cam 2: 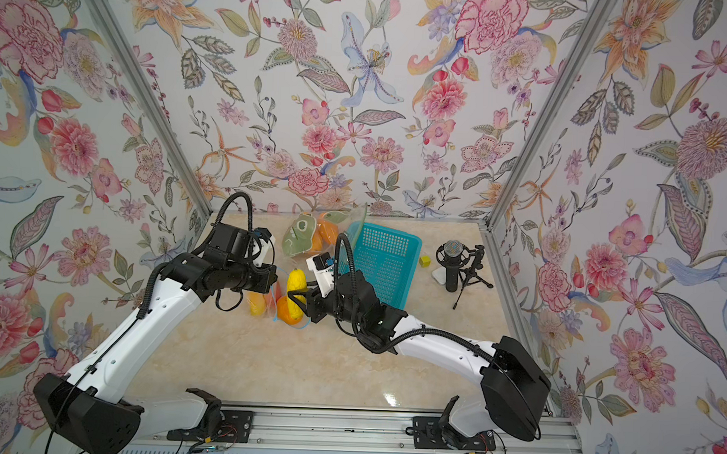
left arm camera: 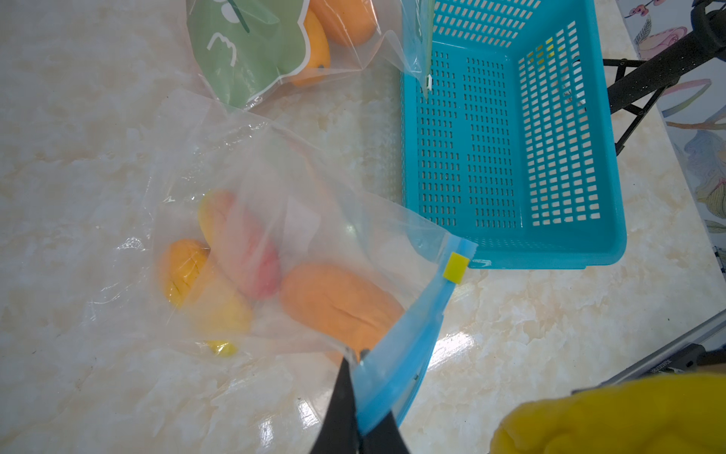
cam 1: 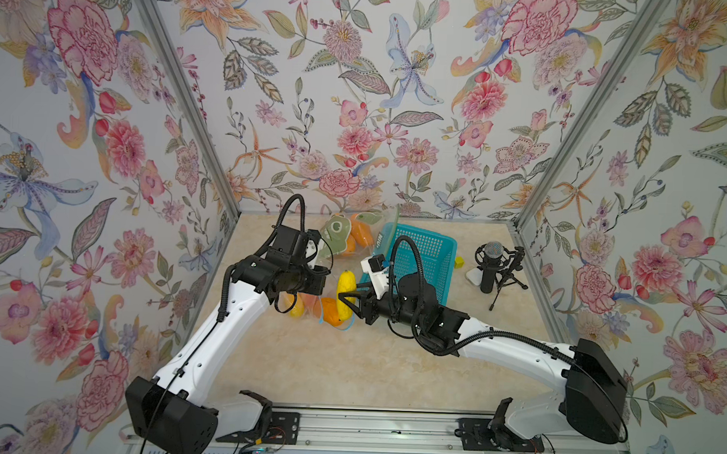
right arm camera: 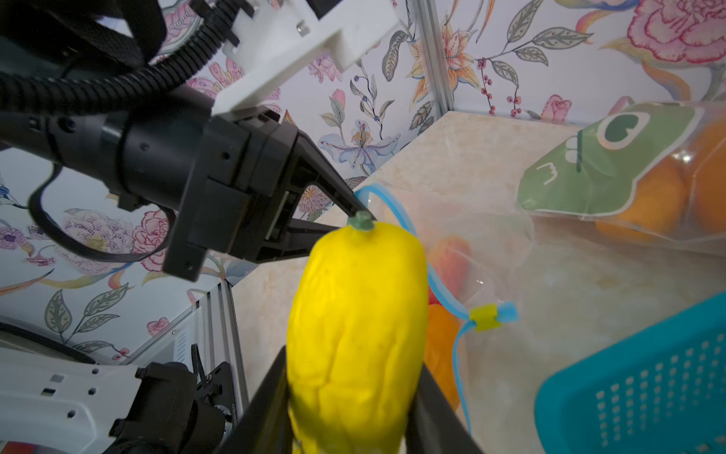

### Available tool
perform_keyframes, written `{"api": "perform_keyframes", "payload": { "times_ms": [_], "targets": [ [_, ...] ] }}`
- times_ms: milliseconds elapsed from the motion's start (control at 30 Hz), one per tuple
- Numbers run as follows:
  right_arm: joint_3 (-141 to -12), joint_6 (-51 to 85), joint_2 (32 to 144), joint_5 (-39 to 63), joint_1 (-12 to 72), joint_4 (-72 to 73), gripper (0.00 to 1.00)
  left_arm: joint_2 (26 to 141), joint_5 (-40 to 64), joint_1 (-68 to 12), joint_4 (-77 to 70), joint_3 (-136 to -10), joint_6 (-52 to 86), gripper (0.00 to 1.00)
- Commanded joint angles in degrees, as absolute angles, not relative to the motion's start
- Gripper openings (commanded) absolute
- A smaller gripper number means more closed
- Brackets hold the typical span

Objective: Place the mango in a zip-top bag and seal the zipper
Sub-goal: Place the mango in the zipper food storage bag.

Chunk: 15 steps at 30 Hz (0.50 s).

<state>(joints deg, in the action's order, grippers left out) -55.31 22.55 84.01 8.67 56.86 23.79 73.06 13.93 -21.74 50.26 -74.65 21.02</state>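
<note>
A yellow mango [right arm camera: 357, 314] with a green stem stands upright between the fingers of my right gripper [right arm camera: 349, 397], which is shut on its lower part; both top views show it [cam 1: 346, 283] [cam 2: 296, 280] held above the table. Just beside it lies a clear zip-top bag [left arm camera: 314, 220] with a blue zipper strip [left arm camera: 416, 334] and a yellow slider [left arm camera: 455, 268] at one end. Several orange, yellow and reddish fruits lie inside. My left gripper [left arm camera: 359, 393] is shut on the zipper strip and lifts that edge of the mouth, close to the mango's stem end [right arm camera: 362, 221].
A teal perforated basket [cam 1: 419, 263] stands right behind my right wrist. A second bag with a green dinosaur print [cam 1: 338, 233] holding orange fruit lies at the back. A microphone on a tripod [cam 1: 491, 265] and a small yellow cube [cam 1: 459, 262] sit to the right.
</note>
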Motion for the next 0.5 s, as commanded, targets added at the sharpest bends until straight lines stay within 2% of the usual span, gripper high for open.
{"api": "perform_keyframes", "payload": {
  "times_ms": [0,400,433,467],
  "targets": [
    [-55.3,23.0,87.2,5.3,57.4,36.3,0.37,72.6,15.3,-21.1,50.0,-76.1,21.6,0.00],
    [-58.7,19.8,96.2,-1.0,58.0,40.6,0.39,71.6,16.3,-21.1,50.8,-78.4,21.8,0.00],
    [-59.3,19.7,96.6,-1.0,58.0,39.6,0.42,71.6,16.3,-21.1,50.9,-78.6,21.8,0.00],
    [-59.9,19.8,96.8,-0.9,58.1,38.3,0.54,71.5,16.2,-21.1,51.0,-78.7,21.8,0.00]
  ]
}}
